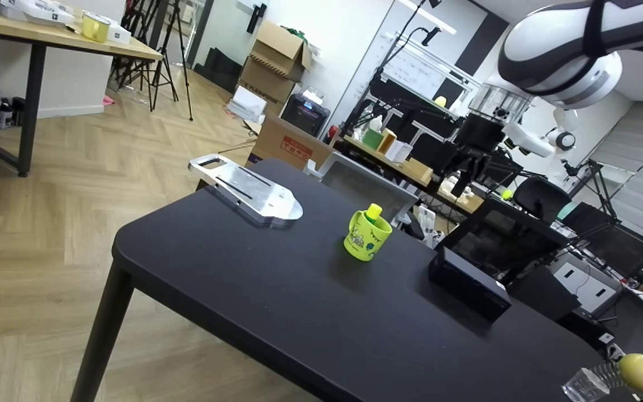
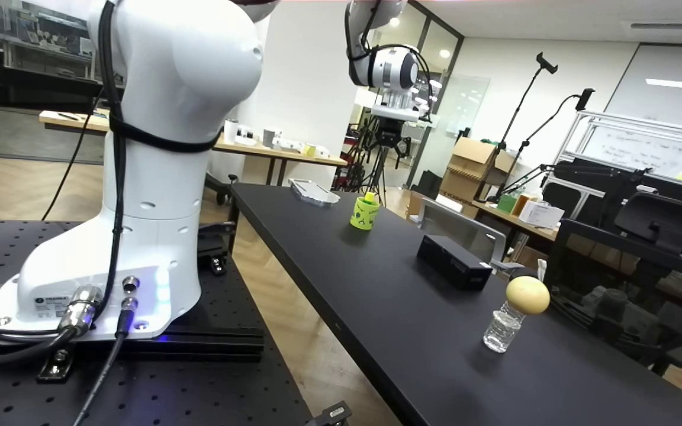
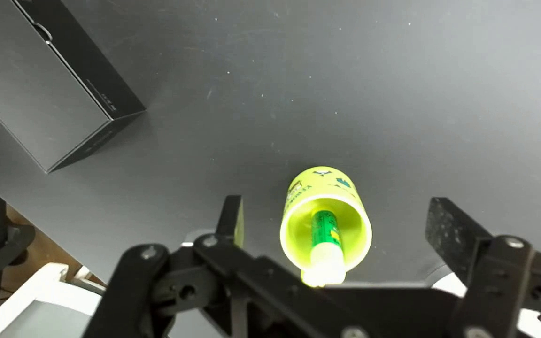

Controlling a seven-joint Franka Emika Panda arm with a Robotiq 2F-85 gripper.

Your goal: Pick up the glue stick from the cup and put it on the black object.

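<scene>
The lime-green cup [image 1: 363,241] stands upright on the black table, and it also shows in the other views [image 2: 364,215] [image 3: 323,180]. The glue stick [image 1: 373,213], green with a yellow cap, stands in the cup and sticks out above its rim; it shows leaning in the wrist view [image 3: 326,234]. The black box [image 1: 469,286] lies on the table apart from the cup, and its corner is at upper left in the wrist view [image 3: 40,89]. My gripper [image 3: 340,223] is open and empty. In both exterior views it hangs high above the table [image 1: 451,177] [image 2: 392,155].
A flat silver-grey plate [image 1: 252,192] lies at the table end beyond the cup. A yellow ball [image 2: 527,295] on a spring stands on a clear jar [image 2: 502,330] beyond the black box. Chairs [image 2: 465,228] stand against the table's far edge.
</scene>
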